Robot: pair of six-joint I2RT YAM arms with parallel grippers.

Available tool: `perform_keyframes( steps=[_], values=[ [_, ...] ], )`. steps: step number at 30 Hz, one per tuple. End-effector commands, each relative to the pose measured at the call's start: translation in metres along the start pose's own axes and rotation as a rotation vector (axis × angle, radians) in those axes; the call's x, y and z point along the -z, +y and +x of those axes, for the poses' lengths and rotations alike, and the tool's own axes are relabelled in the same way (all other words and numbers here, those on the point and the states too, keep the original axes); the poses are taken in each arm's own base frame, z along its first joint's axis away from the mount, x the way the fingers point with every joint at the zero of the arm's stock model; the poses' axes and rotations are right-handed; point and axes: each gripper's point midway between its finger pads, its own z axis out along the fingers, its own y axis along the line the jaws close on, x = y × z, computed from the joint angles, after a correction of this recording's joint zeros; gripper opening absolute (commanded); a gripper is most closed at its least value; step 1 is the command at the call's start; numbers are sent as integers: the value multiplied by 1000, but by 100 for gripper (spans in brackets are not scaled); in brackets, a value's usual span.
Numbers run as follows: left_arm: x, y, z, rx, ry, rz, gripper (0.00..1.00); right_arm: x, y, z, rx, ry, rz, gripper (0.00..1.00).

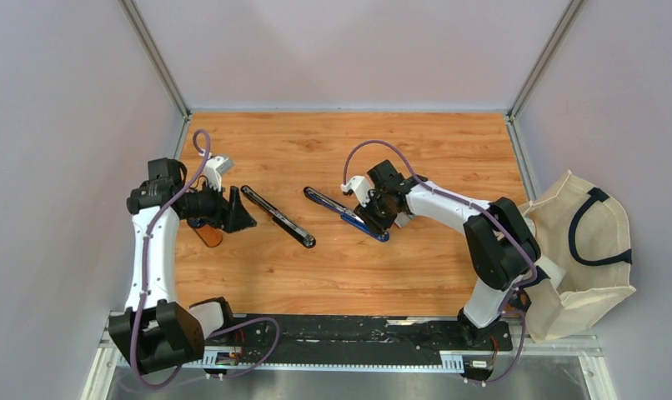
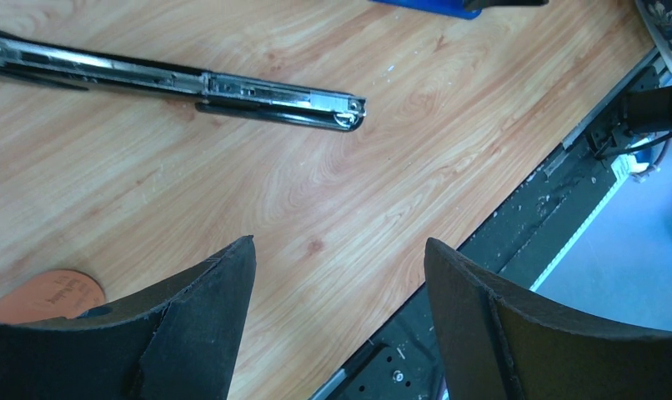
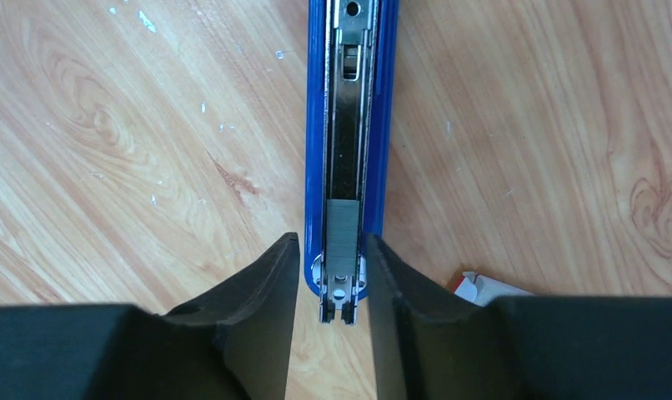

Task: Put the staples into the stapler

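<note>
The stapler is blue and lies open on the wooden table, with its metal channel facing up. A short grey strip of staples lies in the channel near its end. My right gripper straddles that end. Its jaws stand a narrow gap apart, one on each side of the blue body, with nothing pinched. In the top view the right gripper sits over the stapler. My left gripper hovers wide open over bare wood, holding nothing. It appears as the left gripper at the table's left.
A long black stapler piece with a metal rail lies between the arms, also in the left wrist view. A small white box with red label peeks out beside the right finger. An orange disc lies under the left arm. A cloth bag hangs off the right edge.
</note>
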Motion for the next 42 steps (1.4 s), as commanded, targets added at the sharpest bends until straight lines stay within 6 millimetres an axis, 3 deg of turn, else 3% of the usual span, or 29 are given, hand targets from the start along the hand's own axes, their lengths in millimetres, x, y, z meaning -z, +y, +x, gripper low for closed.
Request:
perform_keyframes(
  steps=[1, 5, 8, 11, 15, 18, 23, 28, 32, 36, 42],
  values=[
    [25, -27, -33, -133, -117, 0, 82, 23, 2, -18, 13, -74, 23, 45],
    [34, -48, -46, -267, -128, 2, 84, 34, 5, -20, 38, -107, 29, 62],
    [28, -65, -56, -408, -138, 40, 85, 38, 1, -23, 61, -128, 55, 65],
    [9, -76, -73, -554, -193, 112, 86, 35, -1, -22, 62, -125, 59, 64],
    [-21, -84, -120, -605, -287, 168, 86, 25, 0, -14, 69, -94, 40, 59],
    [-48, -94, -152, -589, -257, 229, 86, 20, 1, -8, 74, -72, 27, 57],
    [-93, -103, -180, -601, -198, 283, 86, 22, 0, -7, 88, -73, 30, 57],
    [-142, -105, -182, -616, -172, 318, 86, 25, 0, -7, 86, -81, 24, 58],
    [-168, -101, -167, -574, -120, 360, 86, 22, 3, -4, 89, -72, 0, 58],
    [-178, -91, -157, -546, -107, 344, 86, 20, 5, -4, 96, -67, -20, 59],
    [-182, -96, -157, -468, -188, 366, 86, 18, 9, -6, 105, -59, -50, 59]
  ],
)
